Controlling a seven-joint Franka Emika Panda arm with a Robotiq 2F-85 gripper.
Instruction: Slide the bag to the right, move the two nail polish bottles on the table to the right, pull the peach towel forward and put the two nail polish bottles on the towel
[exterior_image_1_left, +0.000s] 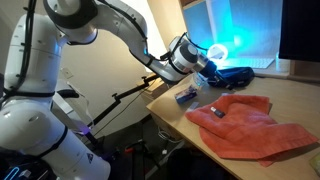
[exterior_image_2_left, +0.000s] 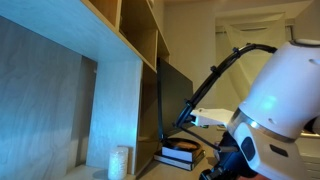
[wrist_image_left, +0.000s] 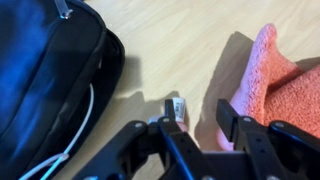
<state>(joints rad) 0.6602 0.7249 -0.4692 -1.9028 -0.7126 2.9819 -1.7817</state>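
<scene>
The black bag (wrist_image_left: 45, 85) fills the left of the wrist view, and in an exterior view it lies at the back of the table (exterior_image_1_left: 238, 73). The peach towel (wrist_image_left: 275, 80) lies to the right, and it also shows spread on the table (exterior_image_1_left: 250, 122). My gripper (wrist_image_left: 198, 120) is open, low over the table between bag and towel. A small nail polish bottle (wrist_image_left: 176, 107) stands just inside its left finger, not gripped. A dark nail polish bottle (exterior_image_1_left: 186, 97) lies on the towel. My gripper (exterior_image_1_left: 207, 68) hovers beside the bag.
The wooden table (exterior_image_1_left: 290, 95) has its near edge by the robot base. A bright blue light (exterior_image_1_left: 222, 48) glows behind the bag. The remaining exterior view shows wall shelves (exterior_image_2_left: 110, 70) and my arm's white body (exterior_image_2_left: 285, 100).
</scene>
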